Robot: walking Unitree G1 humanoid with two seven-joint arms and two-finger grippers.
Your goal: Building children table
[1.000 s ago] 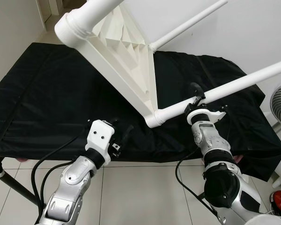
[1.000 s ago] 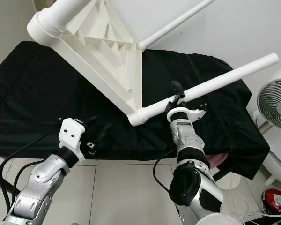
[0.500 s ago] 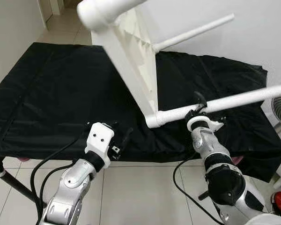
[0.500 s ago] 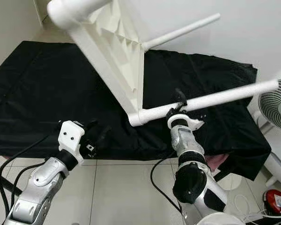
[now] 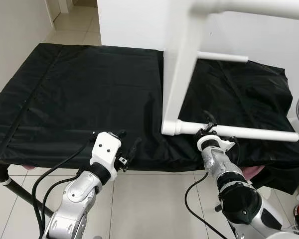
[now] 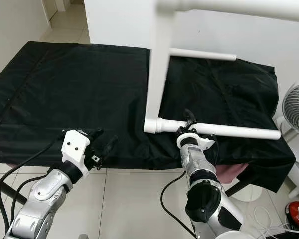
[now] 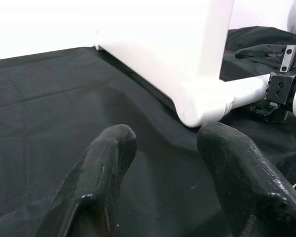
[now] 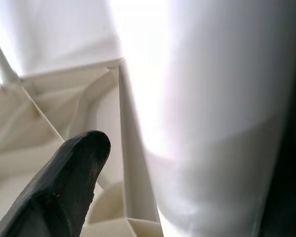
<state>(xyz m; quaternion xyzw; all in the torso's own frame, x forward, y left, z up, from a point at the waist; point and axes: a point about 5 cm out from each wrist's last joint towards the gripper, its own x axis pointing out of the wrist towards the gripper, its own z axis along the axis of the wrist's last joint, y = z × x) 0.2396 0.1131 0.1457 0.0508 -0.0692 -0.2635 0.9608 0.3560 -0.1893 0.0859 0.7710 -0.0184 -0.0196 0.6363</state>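
Standing on edge on the black-draped bench, the white children's table has one corner down on the cloth
Right gripper clamps the lowest leg beside that corner; left gripper hovers nearby, fingers spread, holding nothing

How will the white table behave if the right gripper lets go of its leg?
The table stands on edge on the black cloth, so it would probably stay standing. It looks like stiff plastic, likely light. The right gripper holds one round leg, which may slip.
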